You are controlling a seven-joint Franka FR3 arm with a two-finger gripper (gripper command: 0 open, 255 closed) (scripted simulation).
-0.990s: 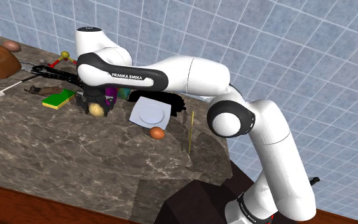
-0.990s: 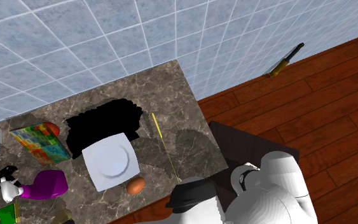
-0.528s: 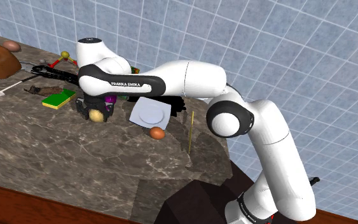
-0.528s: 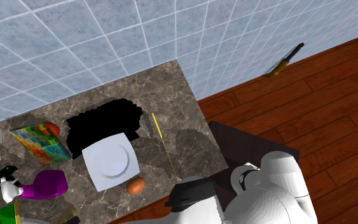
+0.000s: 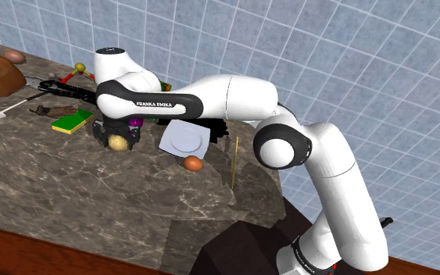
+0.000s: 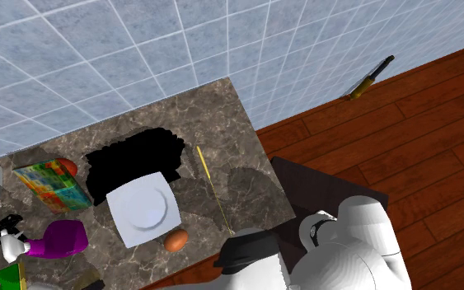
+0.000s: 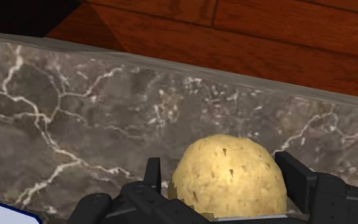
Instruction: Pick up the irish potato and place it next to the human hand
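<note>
From the shoulder view, the arm lies stretched low across the tabletop (image 5: 69, 187), wrist turned down, pincer (image 5: 117, 138) at the potato (image 5: 117, 144). In the second exterior view, the white plate (image 6: 143, 208) sits near, and a careless swing might clip it. In the wrist view, both fingers (image 7: 295, 175) stand open at the round potato's sides; it could roll off.

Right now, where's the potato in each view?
Shoulder view: potato under the gripper, left of the white plate.
Second exterior view: hidden, cannot tell; look bottom-left, below the purple thing.
Wrist view: potato at the gripper, on the marble counter.
Shared landmark: white plate.
</note>
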